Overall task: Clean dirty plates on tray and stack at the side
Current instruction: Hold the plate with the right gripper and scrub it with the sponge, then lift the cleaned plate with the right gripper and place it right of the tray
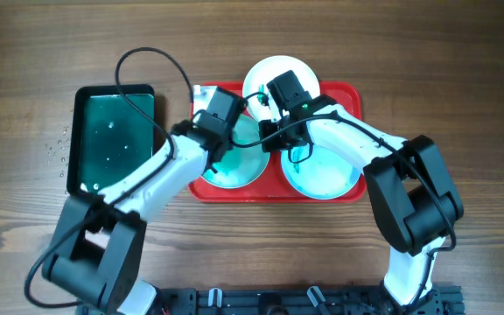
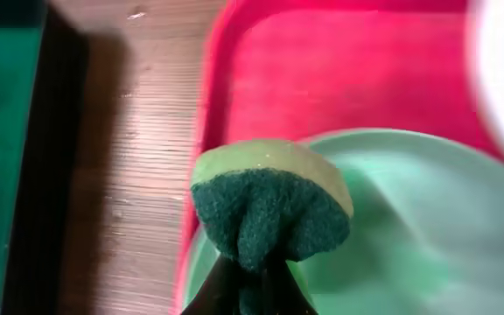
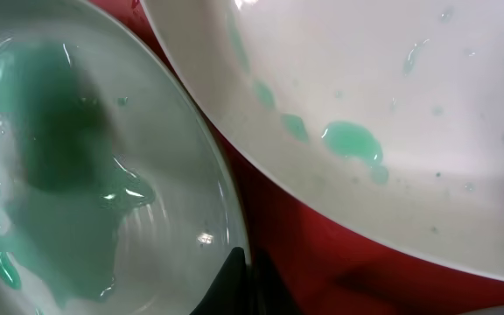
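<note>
Sponge (image 2: 269,214) pinched by left fingers (image 2: 224,293) over turquoise plate (image 2: 427,227) on tray (image 2: 339,70); right fingers (image 3: 234,280) unclear.

From overhead, the left arm (image 1: 160,175) covers much of the left turquoise plate (image 1: 248,164) at the tray's (image 1: 274,191) left end; the right arm (image 1: 348,136) hides part of the right turquoise plate (image 1: 322,177) and the white plate's (image 1: 261,74) near rim. In the left wrist view the left jaws' dark tips show pinching the sponge, and the white plate is a cut-off blur. The right jaws' dark tip shows; parted or closed, unclear.
</note>
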`<state>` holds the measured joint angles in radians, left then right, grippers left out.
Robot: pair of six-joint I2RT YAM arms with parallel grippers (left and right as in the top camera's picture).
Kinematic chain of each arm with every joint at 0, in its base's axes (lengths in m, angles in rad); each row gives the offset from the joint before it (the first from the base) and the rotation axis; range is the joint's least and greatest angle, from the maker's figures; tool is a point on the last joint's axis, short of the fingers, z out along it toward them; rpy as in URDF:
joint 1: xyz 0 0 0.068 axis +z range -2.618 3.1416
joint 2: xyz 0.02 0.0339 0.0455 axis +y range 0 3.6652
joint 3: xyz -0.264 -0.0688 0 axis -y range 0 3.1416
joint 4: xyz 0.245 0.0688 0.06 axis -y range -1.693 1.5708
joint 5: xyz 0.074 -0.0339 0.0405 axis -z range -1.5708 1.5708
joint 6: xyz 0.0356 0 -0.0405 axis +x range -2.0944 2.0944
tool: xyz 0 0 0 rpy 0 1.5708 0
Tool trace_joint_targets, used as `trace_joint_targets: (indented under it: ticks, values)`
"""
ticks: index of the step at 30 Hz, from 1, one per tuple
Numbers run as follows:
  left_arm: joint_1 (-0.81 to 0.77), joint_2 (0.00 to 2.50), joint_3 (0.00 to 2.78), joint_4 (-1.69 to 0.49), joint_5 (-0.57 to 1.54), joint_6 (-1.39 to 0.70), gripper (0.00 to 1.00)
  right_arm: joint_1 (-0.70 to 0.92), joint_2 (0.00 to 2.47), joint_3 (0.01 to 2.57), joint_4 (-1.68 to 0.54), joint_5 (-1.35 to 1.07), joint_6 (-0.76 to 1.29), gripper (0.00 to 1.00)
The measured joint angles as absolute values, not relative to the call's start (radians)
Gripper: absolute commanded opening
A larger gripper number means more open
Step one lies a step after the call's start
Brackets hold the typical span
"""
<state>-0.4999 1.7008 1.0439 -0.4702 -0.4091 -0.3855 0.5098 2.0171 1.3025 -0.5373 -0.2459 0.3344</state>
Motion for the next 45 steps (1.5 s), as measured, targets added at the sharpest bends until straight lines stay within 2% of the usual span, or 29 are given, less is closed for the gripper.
trace_joint_targets:
  ticks: [6, 10, 12, 17, 19, 23, 25, 27, 30, 36, 42, 45]
  values:
    - [-0.518, 1.719, 1.038, -0.461, -0.159, -0.410, 0.04, 0.509, 2.017, 1.303, -0.538, -0.246, 0.334, 0.05]
    - [-0.501, 1.786, 1.019, -0.458, -0.116, -0.418, 0.04, 0.509, 2.017, 1.303, -0.538, -0.246, 0.334, 0.04]
    - [-0.490, 1.797, 1.018, -0.463, -0.139, -0.424, 0.04, 0.509, 2.017, 1.303, -0.538, -0.246, 0.334, 0.04]
    - [-0.450, 1.797, 1.013, -0.533, -0.399, -0.424, 0.04, 0.509, 2.017, 1.303, -0.537, -0.247, 0.331, 0.04]
    - [-0.452, 1.787, 1.009, -0.533, -0.434, -0.426, 0.04, 0.513, 2.018, 1.303, -0.537, -0.254, 0.331, 0.04]
    - [-0.443, 1.651, 0.991, -0.545, -0.473, -0.482, 0.04, 0.512, 2.018, 1.303, -0.538, -0.254, 0.331, 0.04]
    - [-0.426, 1.514, 0.990, -0.539, -0.426, -0.512, 0.04, 0.512, 2.018, 1.303, -0.538, -0.253, 0.331, 0.04]
    - [-0.400, 1.425, 0.990, -0.540, -0.358, -0.527, 0.04, 0.512, 2.016, 1.303, -0.538, -0.259, 0.326, 0.04]
    - [-0.252, 1.329, 0.992, -0.594, -0.166, -0.543, 0.04, 0.511, 1.931, 1.302, -0.569, -0.237, 0.308, 0.04]
    - [-0.023, 1.327, 0.990, -0.743, 0.010, -0.553, 0.06, 0.596, 1.597, 1.305, -0.611, 0.091, 0.235, 0.04]
    - [0.020, 1.327, 0.990, -0.741, 0.063, -0.557, 0.04, 0.786, 1.550, 1.306, -0.616, 0.496, 0.141, 0.04]
    - [0.020, 1.327, 0.990, -0.743, 0.074, -0.559, 0.04, 0.843, 1.551, 1.306, -0.524, 0.712, 0.066, 0.05]
